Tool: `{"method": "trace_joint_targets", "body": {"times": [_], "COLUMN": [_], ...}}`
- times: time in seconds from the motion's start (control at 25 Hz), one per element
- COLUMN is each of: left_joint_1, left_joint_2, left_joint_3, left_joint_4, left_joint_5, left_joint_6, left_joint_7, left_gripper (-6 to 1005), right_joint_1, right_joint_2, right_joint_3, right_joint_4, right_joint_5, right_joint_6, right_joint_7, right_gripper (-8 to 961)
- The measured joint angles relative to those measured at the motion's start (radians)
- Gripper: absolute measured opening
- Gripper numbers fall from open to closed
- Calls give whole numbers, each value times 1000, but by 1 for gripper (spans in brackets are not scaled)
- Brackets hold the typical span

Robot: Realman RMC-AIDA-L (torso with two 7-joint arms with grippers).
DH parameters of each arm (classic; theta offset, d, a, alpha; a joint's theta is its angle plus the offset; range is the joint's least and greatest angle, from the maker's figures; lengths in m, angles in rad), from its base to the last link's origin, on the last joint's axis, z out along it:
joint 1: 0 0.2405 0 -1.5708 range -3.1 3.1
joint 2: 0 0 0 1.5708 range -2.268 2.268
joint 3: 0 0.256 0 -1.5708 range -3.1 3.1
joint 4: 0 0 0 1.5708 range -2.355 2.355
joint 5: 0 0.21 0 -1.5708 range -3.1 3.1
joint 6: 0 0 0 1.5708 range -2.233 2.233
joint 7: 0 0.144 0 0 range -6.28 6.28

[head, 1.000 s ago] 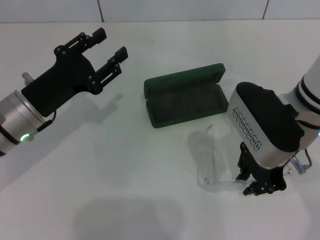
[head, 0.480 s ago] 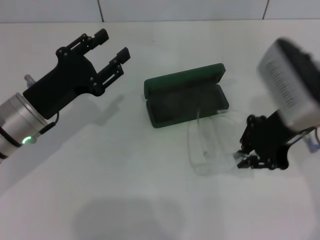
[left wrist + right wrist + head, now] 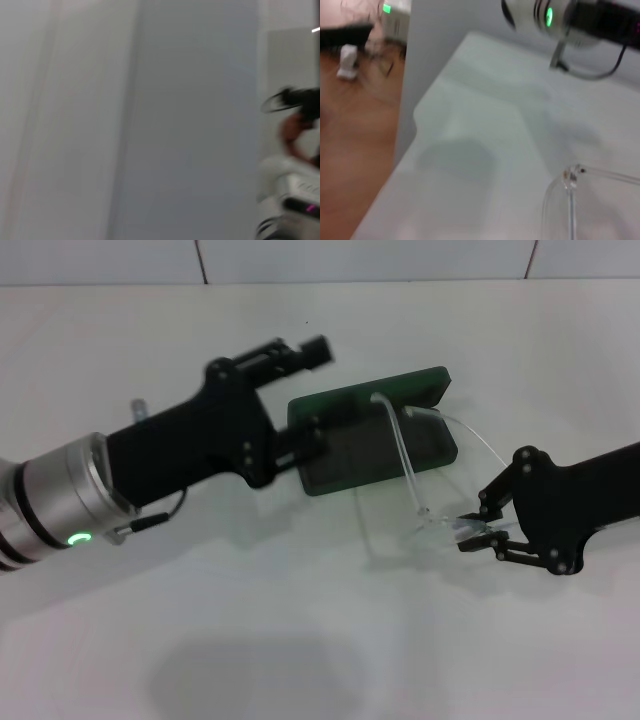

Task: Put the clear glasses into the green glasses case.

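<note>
Lifting the clear glasses (image 3: 425, 455) off the worktop (image 3: 300, 640), the right gripper (image 3: 480, 535) now pinches the middle of their front, their far arm reaching over the open green glasses case (image 3: 345, 450) beyond it. The left gripper (image 3: 305, 390) has swung in well above the case, not touching it; its fingers are partly open.

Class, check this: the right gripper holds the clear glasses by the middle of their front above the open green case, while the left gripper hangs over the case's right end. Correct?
Not quite. In the head view the left gripper is at the green glasses case's left end. The right gripper does pinch the clear glasses by the middle of their front.
</note>
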Motion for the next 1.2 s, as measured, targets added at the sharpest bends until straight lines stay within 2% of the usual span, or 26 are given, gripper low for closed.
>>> {"method": "trace_joint_targets", "body": {"times": [0.16, 0.24, 0.4, 0.48, 0.92, 1.12, 1.2], "left_joint_1": [-21, -70, -99, -112, -147, -124, -96], "left_joint_2": [0, 0, -4, -2, -12, 4, 20], "left_joint_3": [0, 0, 0, 0, -2, -3, -2], "left_joint_4": [1, 0, -5, -6, -12, -16, -12], "left_joint_5": [28, 71, 84, 86, 134, 80, 42], "left_joint_6": [29, 36, 15, -1, -34, -32, -5], "left_joint_7": [-21, -80, -155, -198, -236, -229, -222], "left_gripper": [613, 612, 612, 612, 613, 612, 612], "right_joint_1": [-45, -75, -92, -99, -100, -102, -97], "right_joint_2": [-2, -3, -4, -4, -6, -9, -9], "right_joint_3": [32, 41, 40, 41, 49, 78, 84], "right_joint_4": [95, 152, 203, 258, 302, 327, 348], "right_joint_5": [134, 230, 301, 360, 406, 406, 406], "right_joint_6": [-2, -6, -14, -17, -8, -12, -11], "right_joint_7": [-213, -358, -488, -614, -679, -670, -665], "right_gripper": [120, 120, 120, 121, 122, 123, 123]}}
